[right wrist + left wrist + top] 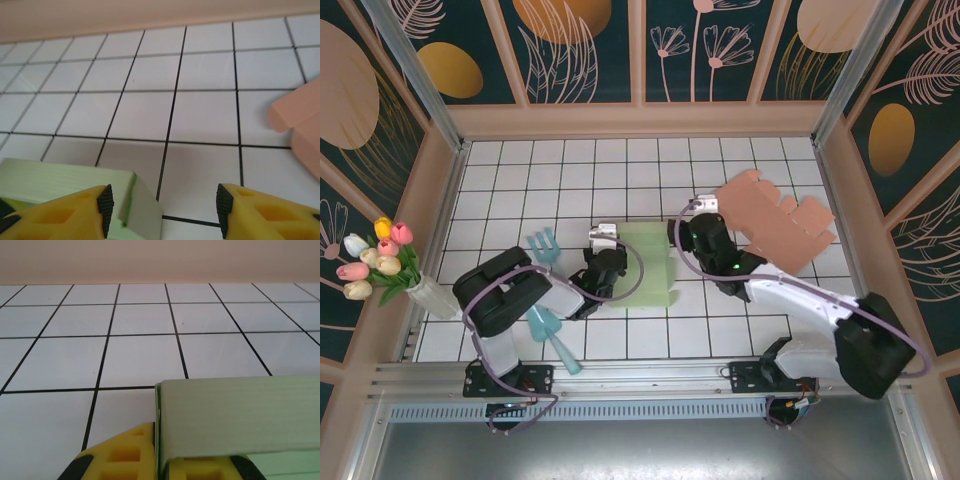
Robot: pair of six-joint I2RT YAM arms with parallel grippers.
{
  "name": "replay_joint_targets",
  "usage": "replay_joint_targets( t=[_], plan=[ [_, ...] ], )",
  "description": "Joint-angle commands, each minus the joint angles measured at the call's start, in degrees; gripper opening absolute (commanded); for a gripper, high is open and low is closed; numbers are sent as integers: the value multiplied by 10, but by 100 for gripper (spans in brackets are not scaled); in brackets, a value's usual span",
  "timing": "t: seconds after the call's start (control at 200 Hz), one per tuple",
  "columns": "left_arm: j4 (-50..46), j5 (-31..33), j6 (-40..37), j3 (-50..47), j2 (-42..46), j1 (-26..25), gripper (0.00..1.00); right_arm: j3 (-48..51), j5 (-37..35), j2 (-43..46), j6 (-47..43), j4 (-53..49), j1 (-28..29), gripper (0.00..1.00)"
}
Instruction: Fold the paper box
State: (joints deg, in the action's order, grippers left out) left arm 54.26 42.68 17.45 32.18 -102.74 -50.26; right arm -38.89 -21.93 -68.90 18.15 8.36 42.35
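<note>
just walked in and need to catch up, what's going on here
The left hand is shut on one edge of a green box in the middle of the table. The box looks partly folded, with a side standing up. The right hand is open at the box's other side, one finger beside a corner and not gripping. A flat pink sheet lies off to the right, untouched.

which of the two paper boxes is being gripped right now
The green box in the middle: the left end effector is shut on its edge. The pink box lies flat to the right, not gripped.
</note>
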Motion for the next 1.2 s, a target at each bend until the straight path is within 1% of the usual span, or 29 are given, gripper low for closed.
replay_joint_targets(
  t=[0.0,0.075,0.155,0.21,0.29,0.39,0.47,0.586,0.626,0.661,0.716,0.786,0.861,1.026,1.196],
  plan=[
    [-142,-20,-48,40,73,-3,0,10,-43,89,-9,-40,1,59],
    [-229,-27,-79,89,105,-3,0,29,-64,156,-17,-47,0,59],
    [-313,-36,-139,146,120,-3,0,59,-77,226,-29,-37,-1,59],
    [-339,-34,-194,172,127,-3,0,83,-82,270,-36,-26,-3,59],
    [-338,-40,-296,191,135,-3,0,119,-85,333,-41,-8,-6,59],
    [-351,-93,-430,199,152,-4,0,147,-86,396,-47,-1,-10,60],
    [-382,-145,-542,204,179,-3,0,154,-87,435,-41,-5,-12,60],
    [-515,-256,-763,216,231,-3,0,161,-73,475,-32,-9,-13,60],
    [-563,-278,-817,230,243,-3,0,165,-69,484,-28,-10,-12,60],
    [-602,-281,-837,260,240,-4,0,167,-66,489,-24,-11,-13,60],
    [-677,-267,-861,310,219,-4,0,168,-64,494,-20,-13,-13,60],
    [-757,-248,-920,348,191,-4,0,167,-64,496,-17,-17,-14,60],
    [-794,-223,-979,364,163,-6,0,167,-70,497,-13,-19,-13,61],
    [-851,-208,-1052,425,78,-26,0,177,-83,502,-6,-20,-14,61],
    [-905,-205,-1092,473,1,-61,0,188,-96,503,-1,-13,-16,62]
  ],
)
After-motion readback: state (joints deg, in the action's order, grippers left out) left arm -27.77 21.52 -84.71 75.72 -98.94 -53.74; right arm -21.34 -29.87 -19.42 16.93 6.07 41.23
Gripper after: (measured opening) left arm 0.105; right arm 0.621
